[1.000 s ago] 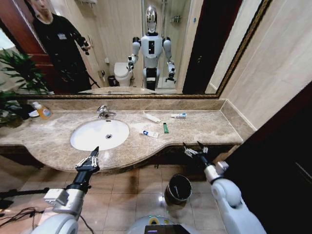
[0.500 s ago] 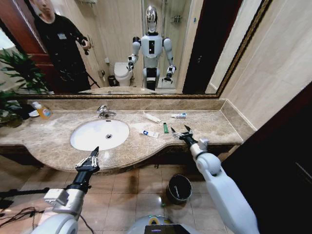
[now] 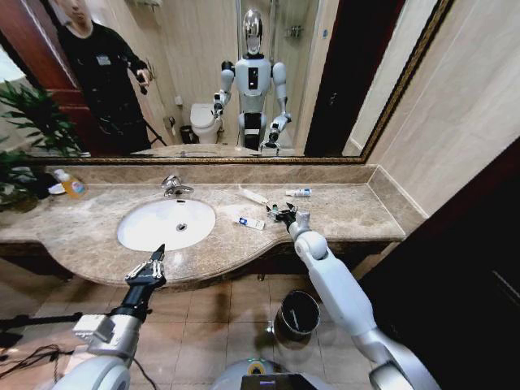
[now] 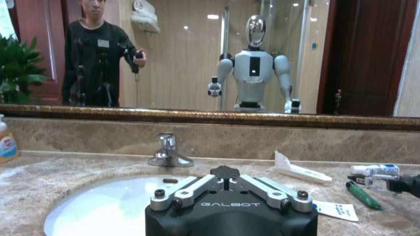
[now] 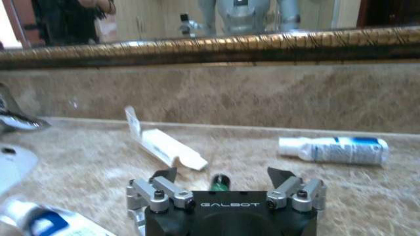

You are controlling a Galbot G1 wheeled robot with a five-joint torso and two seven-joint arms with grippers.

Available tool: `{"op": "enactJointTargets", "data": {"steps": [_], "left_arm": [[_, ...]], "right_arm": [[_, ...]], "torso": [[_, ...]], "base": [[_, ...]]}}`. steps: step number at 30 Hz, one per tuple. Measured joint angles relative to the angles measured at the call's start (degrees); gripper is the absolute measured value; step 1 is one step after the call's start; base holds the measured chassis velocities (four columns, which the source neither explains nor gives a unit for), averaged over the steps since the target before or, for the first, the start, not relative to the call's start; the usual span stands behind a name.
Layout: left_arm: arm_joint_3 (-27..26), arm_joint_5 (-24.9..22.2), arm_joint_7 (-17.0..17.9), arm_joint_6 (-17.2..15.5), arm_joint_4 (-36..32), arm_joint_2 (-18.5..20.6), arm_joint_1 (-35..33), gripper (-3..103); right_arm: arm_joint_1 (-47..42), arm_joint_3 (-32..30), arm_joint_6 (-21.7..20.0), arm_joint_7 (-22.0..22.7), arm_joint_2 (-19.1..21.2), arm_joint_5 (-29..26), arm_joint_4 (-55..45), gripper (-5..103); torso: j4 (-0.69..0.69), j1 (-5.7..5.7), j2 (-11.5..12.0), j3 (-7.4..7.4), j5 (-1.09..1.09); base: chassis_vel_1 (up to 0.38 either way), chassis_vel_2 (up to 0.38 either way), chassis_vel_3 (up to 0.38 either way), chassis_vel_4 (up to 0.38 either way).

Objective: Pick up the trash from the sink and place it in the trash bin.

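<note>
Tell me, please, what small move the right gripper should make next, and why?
Probably lower the right gripper a little and close it on the green tube. The right wrist view shows its open fingers either side of the tube's tip on the countertop, and the head view puts it right at the tube, so little alignment seems left. The left gripper waits at the counter's front edge.

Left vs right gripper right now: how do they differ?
Left gripper hangs in front of the sink, short of the counter edge; right gripper reaches over the countertop. The left has nothing between its fingers; the right straddles the green tube, not yet closed. Only the right is open.
</note>
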State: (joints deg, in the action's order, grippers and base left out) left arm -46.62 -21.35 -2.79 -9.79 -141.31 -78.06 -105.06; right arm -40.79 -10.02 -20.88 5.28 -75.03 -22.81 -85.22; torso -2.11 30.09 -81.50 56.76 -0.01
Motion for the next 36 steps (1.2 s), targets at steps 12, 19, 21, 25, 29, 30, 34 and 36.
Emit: {"op": "enactJointTargets", "data": {"steps": [12,19,21,25,29,30,34,36], "left_arm": [[0.0,0.0,0.0,0.0,0.0,0.0,0.0,0],[0.0,0.0,0.0,0.0,0.0,0.0,0.0,0],[0.0,0.0,0.0,0.0,0.0,0.0,0.0,0],[0.0,0.0,0.0,0.0,0.0,0.0,0.0,0],[0.0,0.0,0.0,0.0,0.0,0.0,0.0,0],[0.0,0.0,0.0,0.0,0.0,0.0,0.0,0],[0.0,0.0,0.0,0.0,0.0,0.0,0.0,0],[0.0,0.0,0.0,0.0,0.0,0.0,0.0,0]], "right_arm": [[-2.1,0.4,-0.5,-0.7,1.1,0.1,-0.5,74],[-2.0,0.7,-0.3,-0.9,1.4,0.2,0.2,65],[-1.9,0.9,-0.3,-0.9,1.4,0.3,0.3,60],[-1.9,1.3,0.1,-1.3,1.3,1.4,0.9,50],[-1.9,1.6,1.2,-1.6,1.4,2.3,1.4,50],[-1.9,1.8,1.7,-1.6,1.5,2.4,1.5,50],[-2.0,1.9,2.0,-1.7,1.9,2.3,1.5,34],[-2.0,2.0,2.1,-1.7,2.0,2.3,1.4,28]], "torso": [[0.0,-0.01,0.0,-0.01,0.0],[0.0,-0.01,0.0,-0.01,0.0],[0.0,-0.01,0.0,-0.01,0.0],[0.0,-0.01,0.0,-0.01,0.0],[0.0,-0.01,0.0,-0.01,0.0],[0.0,-0.01,0.0,-0.01,0.0],[0.0,-0.01,0.0,-0.01,0.0],[0.0,-0.01,0.0,-0.01,0.0]], "base": [[0.0,0.0,0.0,0.0],[0.0,0.0,0.0,0.0],[0.0,0.0,0.0,0.0],[0.0,0.0,0.0,0.0],[0.0,0.0,0.0,0.0],[0.0,0.0,0.0,0.0],[0.0,0.0,0.0,0.0],[0.0,0.0,0.0,0.0]]}}
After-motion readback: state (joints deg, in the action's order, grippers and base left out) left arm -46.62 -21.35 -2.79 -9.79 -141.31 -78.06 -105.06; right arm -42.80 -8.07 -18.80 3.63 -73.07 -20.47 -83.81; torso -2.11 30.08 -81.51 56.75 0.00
